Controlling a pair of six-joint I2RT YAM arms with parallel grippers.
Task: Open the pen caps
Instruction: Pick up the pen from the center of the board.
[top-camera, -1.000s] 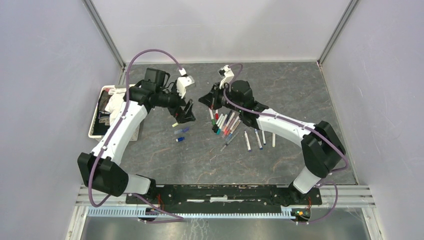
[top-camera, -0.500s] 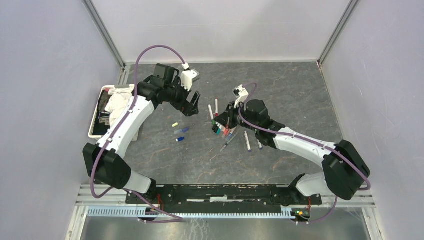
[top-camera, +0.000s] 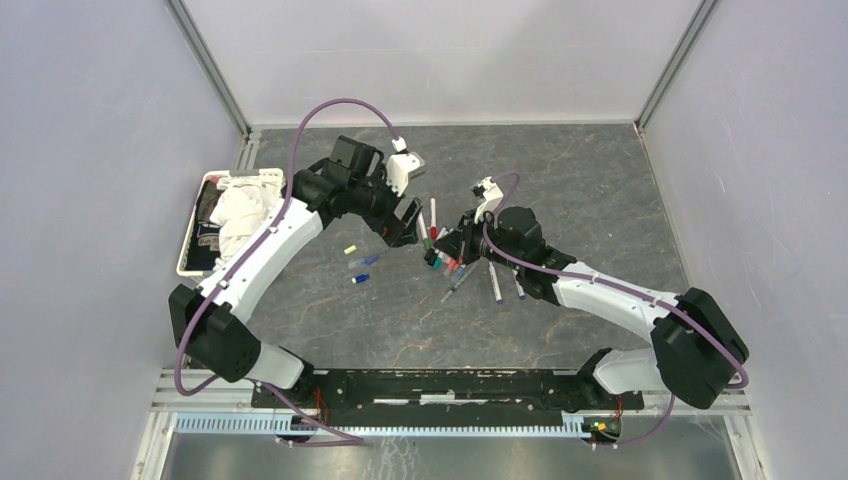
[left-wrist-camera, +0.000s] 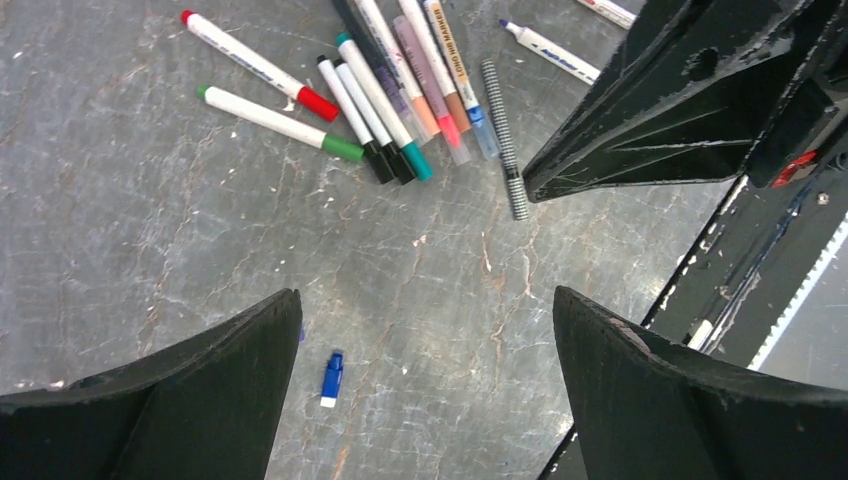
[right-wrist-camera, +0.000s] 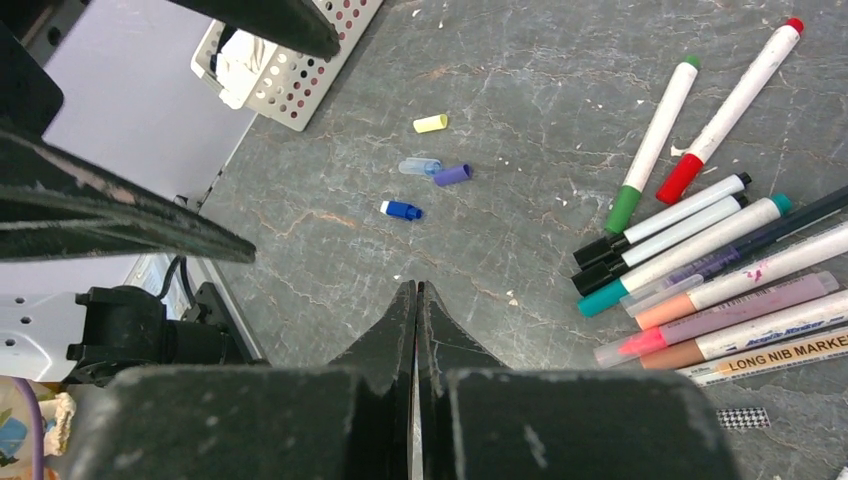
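Observation:
Several pens (top-camera: 452, 262) lie bunched at mid-table, with white or grey barrels and red, green, black, teal and pink ends (right-wrist-camera: 690, 260) (left-wrist-camera: 380, 90). Loose pen caps lie to their left: yellow (right-wrist-camera: 431, 123), clear blue (right-wrist-camera: 419, 166), purple (right-wrist-camera: 452, 174) and blue (right-wrist-camera: 402, 209) (left-wrist-camera: 332, 378) (top-camera: 360, 278). My left gripper (top-camera: 405, 222) (left-wrist-camera: 425, 295) hangs open over bare table between the caps and the pens, with nothing between its fingers. My right gripper (top-camera: 447, 243) (right-wrist-camera: 416, 285) is shut and empty, well above the left edge of the pen bunch.
A white perforated basket (top-camera: 190, 240) (right-wrist-camera: 300, 80) holding cloth sits at the table's left edge. A few more pens (top-camera: 495, 282) lie right of the bunch, under the right arm. The two grippers are close together; the right one's fingers (left-wrist-camera: 680, 110) show in the left wrist view.
The right arm has swung down and to the right, lowering its shut gripper but keeping it well above the pen bunch. The left gripper has moved right, from over the caps toward the pens, staying open.

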